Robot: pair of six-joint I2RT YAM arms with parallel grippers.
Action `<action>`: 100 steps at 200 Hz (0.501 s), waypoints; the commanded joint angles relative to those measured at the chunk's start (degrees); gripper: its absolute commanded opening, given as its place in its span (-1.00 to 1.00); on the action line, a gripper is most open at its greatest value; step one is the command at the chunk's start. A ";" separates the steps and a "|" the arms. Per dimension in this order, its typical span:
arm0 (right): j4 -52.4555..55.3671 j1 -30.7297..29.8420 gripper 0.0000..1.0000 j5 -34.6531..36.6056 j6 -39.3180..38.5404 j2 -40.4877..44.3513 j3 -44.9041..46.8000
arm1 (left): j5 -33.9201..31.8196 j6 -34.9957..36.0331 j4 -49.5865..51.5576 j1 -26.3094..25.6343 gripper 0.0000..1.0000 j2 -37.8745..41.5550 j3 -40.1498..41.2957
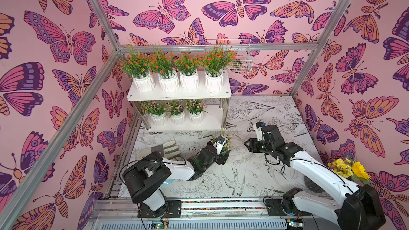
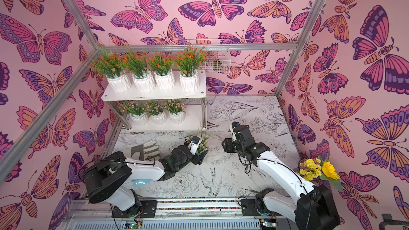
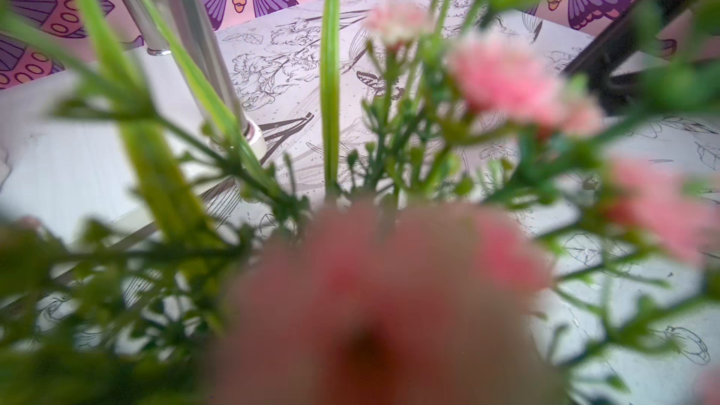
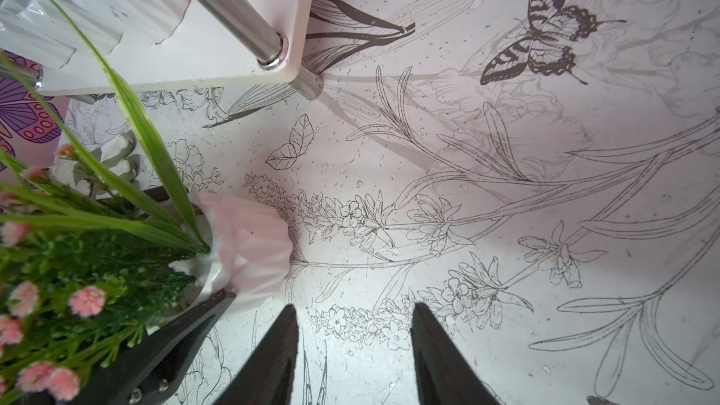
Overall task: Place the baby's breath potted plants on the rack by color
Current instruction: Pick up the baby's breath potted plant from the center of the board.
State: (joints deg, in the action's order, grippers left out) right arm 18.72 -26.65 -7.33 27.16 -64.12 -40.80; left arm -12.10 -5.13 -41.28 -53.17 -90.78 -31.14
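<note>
Your left pincer (image 1: pixel 223 154) pinches the pink potted plant (image 1: pixel 228 144); the rack (image 1: pixel 177 95)'s corner leg stands just ahead, beside an open end slot on its lower shelf. Your right pincer (image 4: pixel 352 348), spread, hangs nearby over bare surface (image 4: pixel 506 142).

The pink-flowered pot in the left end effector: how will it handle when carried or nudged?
The pink potted plant has a glossy, hard-looking ribbed pot: probably rigid but somewhat slippery. Its thin sprigs look floppy and would likely bend if they brush the rack. Foliage spreading wider than the pot suggests it may tip if pushed high.
</note>
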 commanded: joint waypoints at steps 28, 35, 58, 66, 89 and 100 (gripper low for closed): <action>-0.40 0.29 -0.02 0.23 0.66 -0.26 1.03 | -1.62 0.85 1.69 2.44 0.42 2.91 -3.29; -0.55 0.29 -0.02 0.24 0.63 -0.30 1.13 | -1.49 0.84 2.02 2.80 0.42 3.07 -3.61; -0.63 0.29 -0.02 0.16 0.79 -0.36 1.16 | 0.18 1.07 2.98 4.32 0.41 2.74 -4.77; -0.68 0.29 -0.02 0.12 0.65 -0.32 1.15 | 0.57 1.08 3.51 5.01 0.42 2.69 -5.20; -0.64 0.29 -0.02 0.30 0.68 -0.52 1.14 | 2.13 0.85 4.25 7.21 0.41 2.69 -6.24; -0.75 0.29 -0.02 0.21 0.63 -0.66 1.15 | 2.60 0.81 4.73 8.17 0.41 2.93 -6.70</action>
State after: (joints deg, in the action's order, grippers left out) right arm 18.39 -26.65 -7.31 27.22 -64.18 -40.05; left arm -11.25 -4.93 -35.42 -46.92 -90.06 -35.44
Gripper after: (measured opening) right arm 0.488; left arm 0.844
